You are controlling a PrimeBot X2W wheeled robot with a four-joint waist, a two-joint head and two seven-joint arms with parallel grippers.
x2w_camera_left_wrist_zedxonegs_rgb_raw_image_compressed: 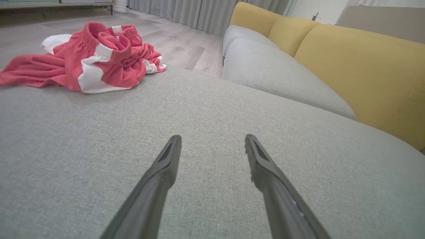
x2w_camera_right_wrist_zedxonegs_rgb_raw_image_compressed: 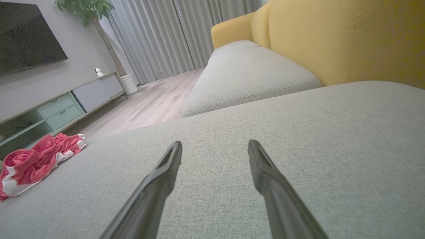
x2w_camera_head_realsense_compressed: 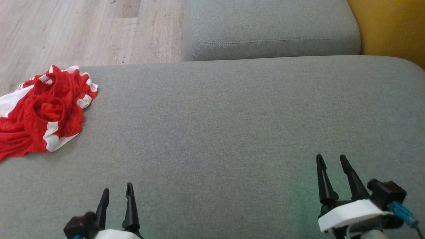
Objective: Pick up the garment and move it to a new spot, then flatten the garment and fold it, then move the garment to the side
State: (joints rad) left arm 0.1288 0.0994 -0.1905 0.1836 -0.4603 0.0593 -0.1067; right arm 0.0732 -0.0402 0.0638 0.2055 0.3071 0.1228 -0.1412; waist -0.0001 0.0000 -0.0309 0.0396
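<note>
The garment is a crumpled heap of red mesh cloth with white panels, lying at the far left edge of the grey sofa cushion. The left wrist view has the garment at its upper left, and the right wrist view has the garment at its far left. My left gripper stands open near the front edge, well to the right of and nearer than the garment. My right gripper stands open at the lower right. Neither holds anything. Both wrist views show their gripper over bare cushion.
A second grey cushion lies beyond the first across a seam. The yellow sofa back rises at the right. Pale wood floor lies past the cushion's far left edge. A TV cabinet and curtains stand further off.
</note>
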